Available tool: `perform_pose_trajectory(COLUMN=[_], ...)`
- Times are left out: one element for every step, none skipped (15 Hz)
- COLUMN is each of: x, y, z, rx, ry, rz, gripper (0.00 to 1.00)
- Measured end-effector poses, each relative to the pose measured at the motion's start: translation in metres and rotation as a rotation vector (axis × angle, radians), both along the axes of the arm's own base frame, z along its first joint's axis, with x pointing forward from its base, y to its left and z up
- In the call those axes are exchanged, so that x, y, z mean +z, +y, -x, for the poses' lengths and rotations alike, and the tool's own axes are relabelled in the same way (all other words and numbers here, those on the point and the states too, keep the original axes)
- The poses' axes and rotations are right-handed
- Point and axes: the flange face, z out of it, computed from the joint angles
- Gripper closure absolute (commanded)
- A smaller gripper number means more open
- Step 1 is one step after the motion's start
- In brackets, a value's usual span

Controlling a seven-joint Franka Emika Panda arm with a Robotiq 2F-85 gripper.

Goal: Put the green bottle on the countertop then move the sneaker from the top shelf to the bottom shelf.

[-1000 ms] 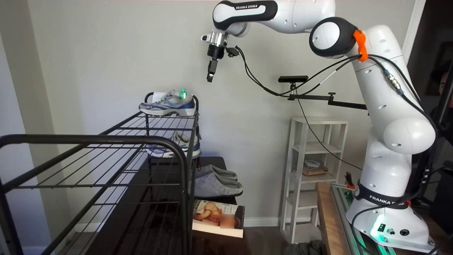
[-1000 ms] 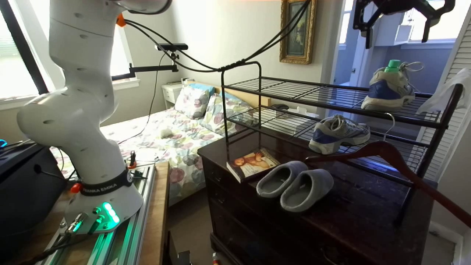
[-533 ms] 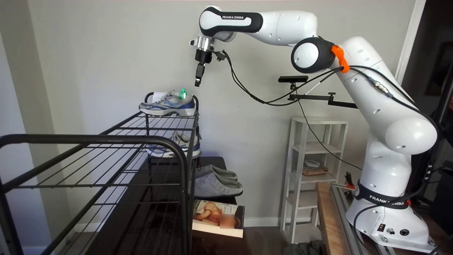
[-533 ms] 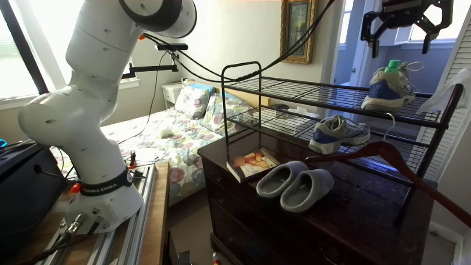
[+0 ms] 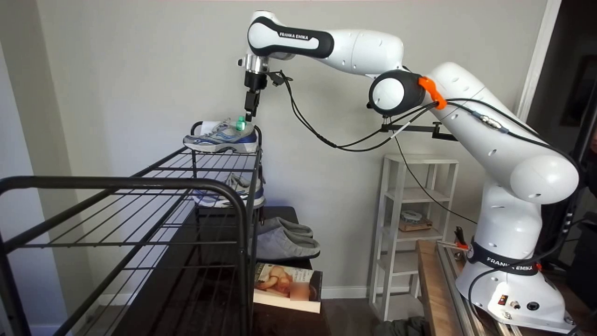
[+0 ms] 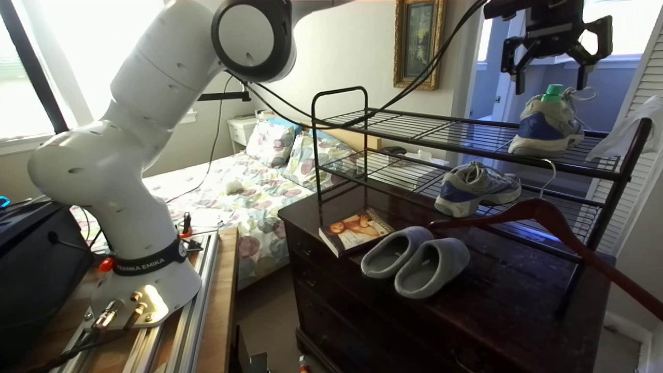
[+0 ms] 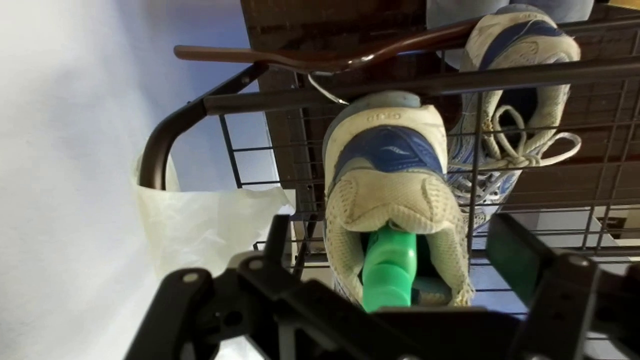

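The green bottle (image 7: 391,265) pokes out of the mouth of the sneaker (image 7: 387,165) on the top shelf (image 6: 445,132). The jaws are released and spread wide; in the wrist view they stand at 9 and 3 o'clock of the bottle, apart from it. In an exterior view another sneaker (image 6: 474,189) sits on the bottom shelf (image 6: 426,182), between 7 and 8 o'clock from that one. On the desk (image 6: 510,295) lie slippers (image 6: 448,255), a book (image 6: 357,230) at their 10 o'clock.

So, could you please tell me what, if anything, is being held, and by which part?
Nothing is held: the end effector is open, the green bottle sitting in the upper sneaker.
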Motion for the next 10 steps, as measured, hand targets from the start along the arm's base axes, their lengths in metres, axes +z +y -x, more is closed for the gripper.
perform_pose_trajectory(x=[-0.0034,-0.0064,-0.0095,-0.0115,-0.0124,-0.0125,-0.0122,-0.0117,-0.011,-0.0102], y=[0.0027,0.0045,0.0059,0.0071,0.0083,0.009,0.0095,0.0097,0.0096,0.0095], z=[-0.0005,-0.0007,-0.0009,-0.0007,-0.0006,-0.0006,-0.0006,-0.0006,-0.0005,-0.0004], rx=[0.003,0.006,0.012,0.021,0.033,0.044,0.055,0.065,0.07,0.073], ry=[0.013,0.025,0.036,0.046,0.051,0.053,0.053,0.053,0.052,0.051], rz=[-0.005,-0.008,-0.01,-0.012,-0.014,-0.014,-0.013,-0.011,-0.01,-0.009], gripper=[0.0,0.0,0.0,0.0,0.0,0.0,0.01,0.03,0.0,0.01])
